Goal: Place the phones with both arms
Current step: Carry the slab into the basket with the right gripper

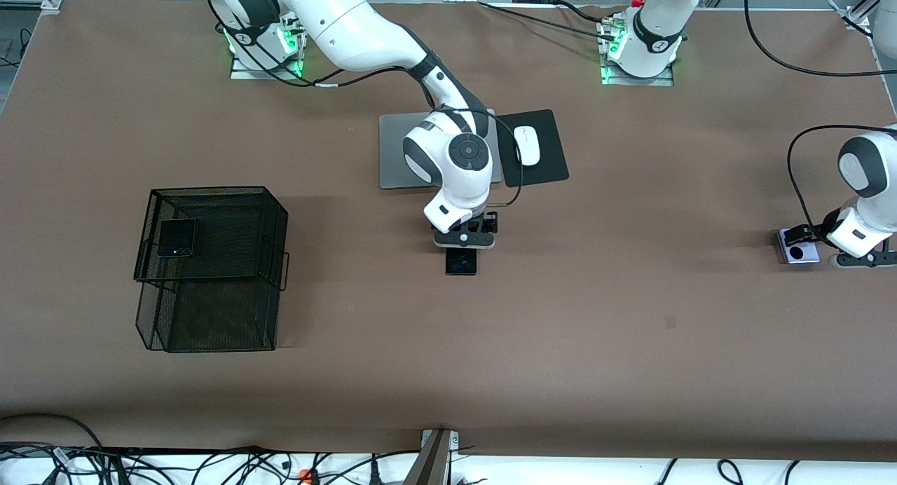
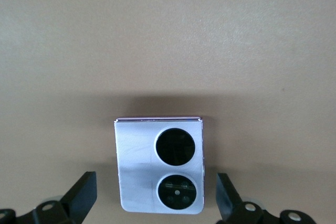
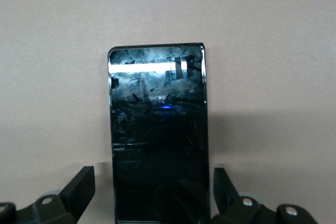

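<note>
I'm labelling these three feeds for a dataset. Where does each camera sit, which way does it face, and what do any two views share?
Front view: high across the table, facing both arms' bases, wire basket, laptop.
Left wrist view: looks down on lavender phone between open left gripper fingers.
Right wrist view: looks down on black slab phone between open right gripper fingers.
Shared: the front view shows both phones too.

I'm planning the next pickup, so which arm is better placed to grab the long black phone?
The right arm. Its right pincer is open and straddles the long black phone mid-table. The left pincer is open astride the lavender phone at its own end.
</note>
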Controlling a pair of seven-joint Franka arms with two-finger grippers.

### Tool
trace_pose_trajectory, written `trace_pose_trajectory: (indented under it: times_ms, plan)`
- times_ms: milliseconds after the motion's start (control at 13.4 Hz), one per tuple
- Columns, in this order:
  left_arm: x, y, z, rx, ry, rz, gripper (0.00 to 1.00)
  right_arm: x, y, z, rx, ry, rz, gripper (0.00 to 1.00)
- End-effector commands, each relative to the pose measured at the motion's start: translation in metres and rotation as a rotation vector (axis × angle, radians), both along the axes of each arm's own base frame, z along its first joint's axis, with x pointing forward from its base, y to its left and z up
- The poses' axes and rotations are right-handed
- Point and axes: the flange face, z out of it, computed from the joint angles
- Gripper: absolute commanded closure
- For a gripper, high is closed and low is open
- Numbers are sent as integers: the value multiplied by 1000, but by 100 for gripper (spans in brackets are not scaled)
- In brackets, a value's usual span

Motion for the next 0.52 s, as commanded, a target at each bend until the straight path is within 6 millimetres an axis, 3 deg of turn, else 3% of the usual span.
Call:
trace_pose_trajectory:
  times_ms: [0,299,373,448]
  plan:
    - [-2,-1,-8,4,-4,-32,0,0,0,-2,6,-1,7,0]
    - [-2,-2,-21,-8,-3,-28,0,-2,-8,-15,-14,21,-5,0]
    - [-2,-1,-22,-6,-14,-28,0,-2,-8,-15,-14,23,-4,8]
    - [-2,-1,-24,-8,-12,-28,0,-2,-8,-12,-12,21,-1,42]
